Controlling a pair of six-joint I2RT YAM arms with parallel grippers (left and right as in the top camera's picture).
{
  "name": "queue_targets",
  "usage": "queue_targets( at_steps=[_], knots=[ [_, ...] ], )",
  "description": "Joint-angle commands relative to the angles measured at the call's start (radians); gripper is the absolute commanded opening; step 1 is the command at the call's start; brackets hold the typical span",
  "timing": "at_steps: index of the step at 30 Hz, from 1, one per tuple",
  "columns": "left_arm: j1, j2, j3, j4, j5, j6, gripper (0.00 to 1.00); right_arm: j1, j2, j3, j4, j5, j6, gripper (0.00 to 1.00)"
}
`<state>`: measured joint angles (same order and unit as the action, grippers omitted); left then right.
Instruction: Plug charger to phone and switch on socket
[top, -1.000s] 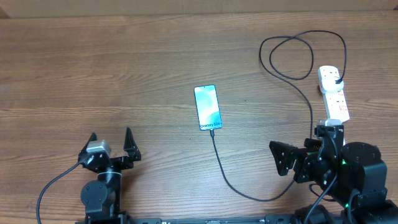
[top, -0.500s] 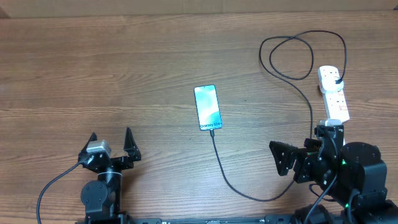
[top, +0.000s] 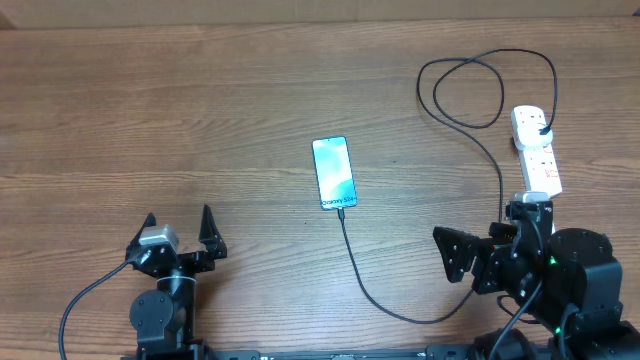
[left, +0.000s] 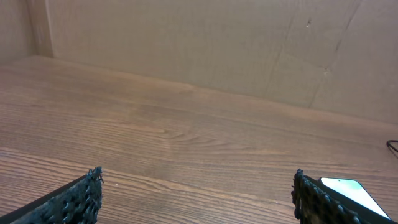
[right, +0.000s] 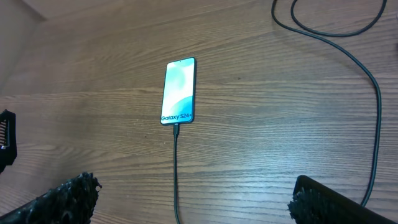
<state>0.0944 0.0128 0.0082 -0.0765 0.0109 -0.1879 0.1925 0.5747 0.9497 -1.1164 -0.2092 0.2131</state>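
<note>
The phone lies flat mid-table, its teal screen lit; it also shows in the right wrist view and at the edge of the left wrist view. The black charger cable has its tip in the phone's near end, curves right, loops at the back and ends in a black plug in the white socket strip. The cable runs between my right fingers in the right wrist view. My left gripper is open and empty at the front left. My right gripper is open and empty, just in front of the socket strip.
A brown cardboard wall stands along the table's far edge. The cable's loop lies at the back right, left of the socket strip. Bare wooden tabletop stretches across the left and middle.
</note>
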Motion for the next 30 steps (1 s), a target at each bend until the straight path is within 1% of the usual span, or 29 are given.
queue_targets(
  at_steps=[1,4,5,8,9,13,20,24,27,30],
  knots=[
    [0.01,-0.008,-0.003,-0.002,-0.007,-0.006,0.99,0.005,-0.01,-0.011,0.008,0.026,-0.005,1.0],
    [0.01,-0.008,-0.003,-0.002,-0.007,-0.006,0.99,-0.005,-0.017,-0.08,0.129,0.097,-0.005,1.0],
    [0.01,-0.008,-0.003,-0.002,-0.007,-0.006,0.99,-0.017,-0.032,-0.14,0.221,0.105,-0.006,1.0],
    [0.01,-0.008,-0.003,-0.002,-0.007,-0.006,0.99,-0.026,-0.085,-0.262,0.382,0.102,-0.005,1.0],
    [0.01,-0.008,-0.003,-0.002,-0.007,-0.006,1.0,-0.026,-0.128,-0.333,0.463,0.095,-0.005,1.0],
    [0.01,-0.008,-0.003,-0.002,-0.007,-0.006,0.99,-0.026,-0.284,-0.532,0.651,0.093,-0.005,1.0],
    [0.01,-0.008,-0.003,-0.002,-0.007,-0.006,1.0,-0.063,-0.462,-0.731,0.824,0.093,-0.005,1.0],
    [0.01,-0.008,-0.003,-0.002,-0.007,-0.006,0.99,-0.066,-0.575,-0.809,0.881,0.093,-0.005,1.0],
    [0.01,-0.008,-0.003,-0.002,-0.007,-0.006,1.0,-0.066,-0.572,-0.821,0.925,0.104,-0.005,1.0],
    [0.01,-0.008,-0.003,-0.002,-0.007,-0.006,1.0,-0.066,-0.572,-0.846,0.932,0.104,-0.005,1.0]
  ],
)
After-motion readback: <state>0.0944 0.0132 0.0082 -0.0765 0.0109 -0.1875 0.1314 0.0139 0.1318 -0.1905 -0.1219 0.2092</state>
